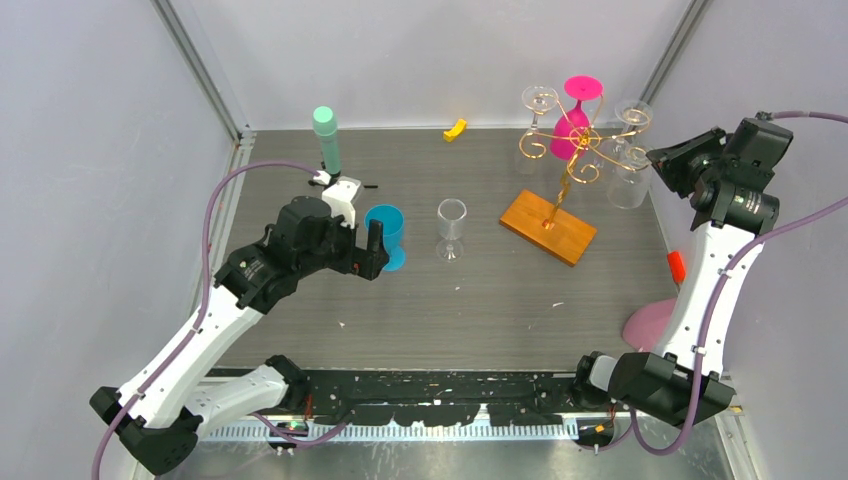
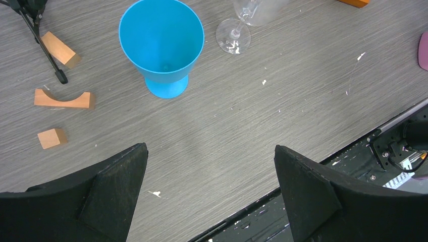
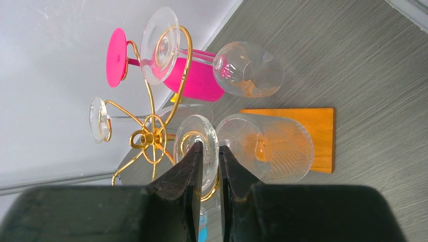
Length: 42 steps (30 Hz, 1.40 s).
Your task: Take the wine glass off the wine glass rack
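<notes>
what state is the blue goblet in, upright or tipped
Upright: the blue goblet stands on its foot, open mouth facing up.

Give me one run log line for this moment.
phase: grasp | right fingers: shut on glass foot | glass: hanging on rack | left fingers: open, near blue cup
</notes>
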Each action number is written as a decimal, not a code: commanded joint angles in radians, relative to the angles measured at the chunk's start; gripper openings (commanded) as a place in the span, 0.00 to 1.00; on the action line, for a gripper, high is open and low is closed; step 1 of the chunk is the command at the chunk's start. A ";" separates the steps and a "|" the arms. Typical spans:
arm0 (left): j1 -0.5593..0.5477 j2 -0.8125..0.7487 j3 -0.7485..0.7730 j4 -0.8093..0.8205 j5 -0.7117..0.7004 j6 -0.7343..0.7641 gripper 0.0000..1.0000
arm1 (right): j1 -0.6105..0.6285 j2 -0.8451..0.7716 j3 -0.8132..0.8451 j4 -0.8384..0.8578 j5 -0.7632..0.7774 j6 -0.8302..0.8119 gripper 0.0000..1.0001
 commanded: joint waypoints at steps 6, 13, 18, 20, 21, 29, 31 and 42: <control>-0.002 -0.021 0.000 0.043 0.009 0.003 1.00 | 0.001 -0.073 -0.021 0.163 -0.028 0.130 0.00; -0.003 -0.036 -0.005 0.052 0.001 0.001 0.98 | 0.001 -0.130 -0.057 0.223 -0.009 0.221 0.00; -0.003 -0.030 -0.004 0.050 0.004 0.001 0.98 | 0.001 -0.164 -0.087 0.246 0.008 0.264 0.00; -0.002 -0.030 -0.004 0.048 0.004 0.001 0.98 | 0.001 -0.179 -0.093 0.246 0.019 0.274 0.00; -0.002 -0.030 -0.004 0.050 0.004 0.001 0.98 | 0.001 -0.188 -0.097 0.248 0.024 0.279 0.00; -0.003 -0.031 -0.004 0.051 0.006 -0.001 0.98 | 0.001 -0.222 -0.123 0.267 -0.011 0.317 0.01; -0.003 -0.031 -0.004 0.052 0.007 -0.001 0.98 | 0.001 -0.225 -0.133 0.275 -0.030 0.329 0.00; -0.003 -0.021 0.002 0.054 0.012 -0.004 0.98 | 0.001 -0.292 -0.203 0.313 -0.058 0.342 0.00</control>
